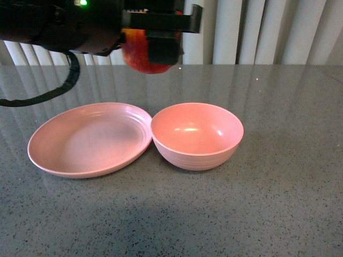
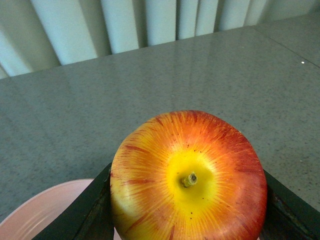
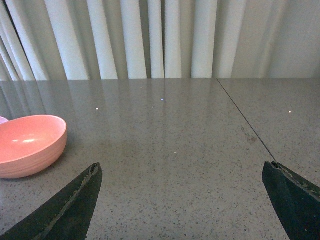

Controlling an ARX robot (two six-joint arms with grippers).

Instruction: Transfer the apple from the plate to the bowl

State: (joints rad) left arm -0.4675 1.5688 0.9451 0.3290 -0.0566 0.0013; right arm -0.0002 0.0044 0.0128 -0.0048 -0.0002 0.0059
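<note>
My left gripper (image 1: 153,45) is shut on the red apple (image 1: 140,53) and holds it high in the air, above and behind the gap between plate and bowl. In the left wrist view the apple (image 2: 187,177) fills the space between the black fingers, yellow stem patch facing the camera. The shallow pink plate (image 1: 48,160) lies empty on the table at the left. The deep pink bowl (image 1: 197,155) stands empty beside it, rims touching. My right gripper (image 3: 182,192) is open over bare tabletop, with the bowl (image 3: 30,145) off to its side.
The grey speckled table (image 1: 278,203) extends around both dishes. White curtains (image 1: 268,32) hang behind the table. A black cable (image 1: 48,93) loops down from the left arm behind the plate. A seam (image 3: 245,122) runs across the tabletop in the right wrist view.
</note>
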